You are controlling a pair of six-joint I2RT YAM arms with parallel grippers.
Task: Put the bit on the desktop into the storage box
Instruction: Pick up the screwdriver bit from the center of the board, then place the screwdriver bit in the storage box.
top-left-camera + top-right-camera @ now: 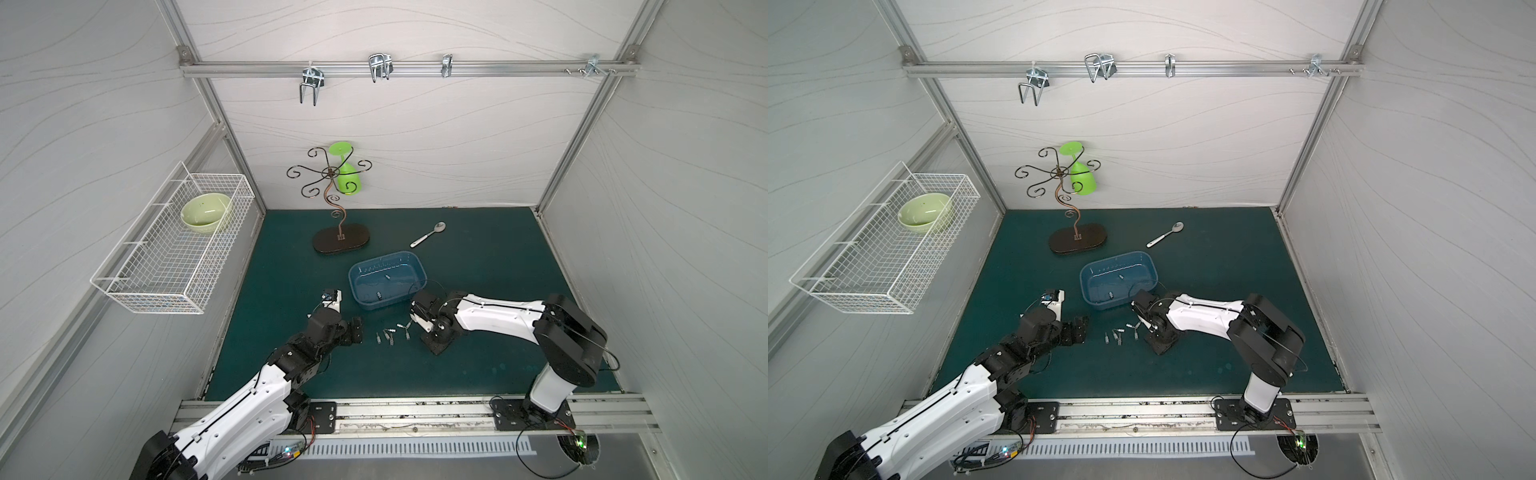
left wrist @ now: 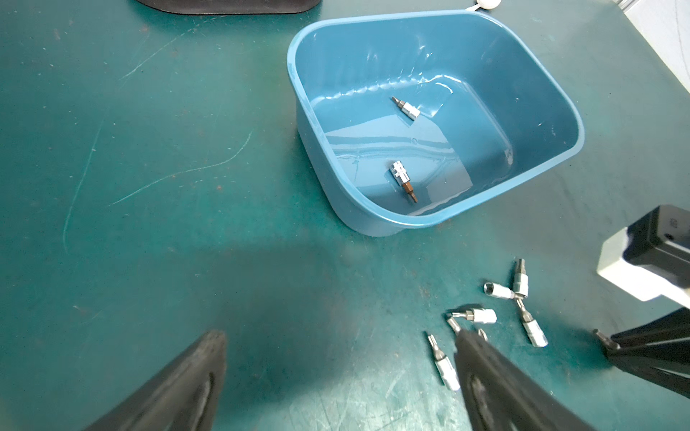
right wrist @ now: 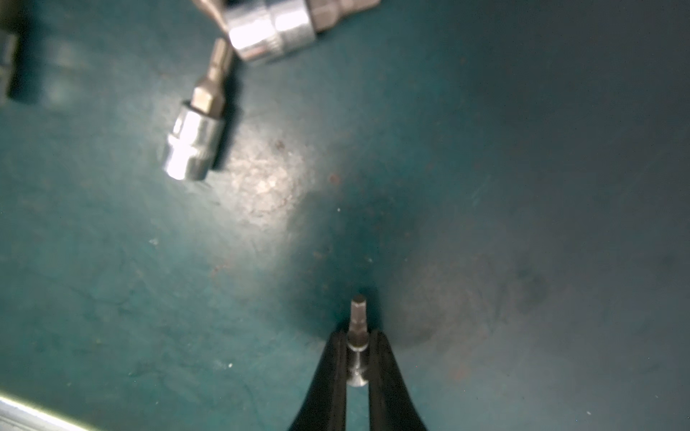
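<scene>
Your right claw (image 3: 357, 336) is closed tight on one bit (image 3: 359, 308). Its two black fingers pinch the silver socket end, so the thin hex tip pokes out past them toward the desktop (image 3: 522, 186). That hold makes sense: the socket end is the fattest part and gives the fingers the most to bite on. You cannot tell from the wrist view whether the tip has cleared the surface, because it sits right by its own shadow.

Your left claw (image 2: 339, 347) stands wide apart with nothing in it, low over the desktop. One finger crosses the edge of the loose bits (image 2: 474, 315) in its wrist view. It looks parked there, out of the right arm's path yet close enough for its own pick.

You have the storage box (image 1: 386, 254) on the desktop just beyond both claws, nearer the right one. The carry should therefore be short. Two stored bits (image 2: 406, 108) already lie on its floor, well apart, while a handful more wait in a scatter between the claws.

You will probably want a straight lift first, since a neighbouring bit (image 3: 194, 138) lies near and a sideways drag could knock it. Smooth chrome may also swivel in so narrow a pinch, so release low inside the box rather than from above the rim.
</scene>
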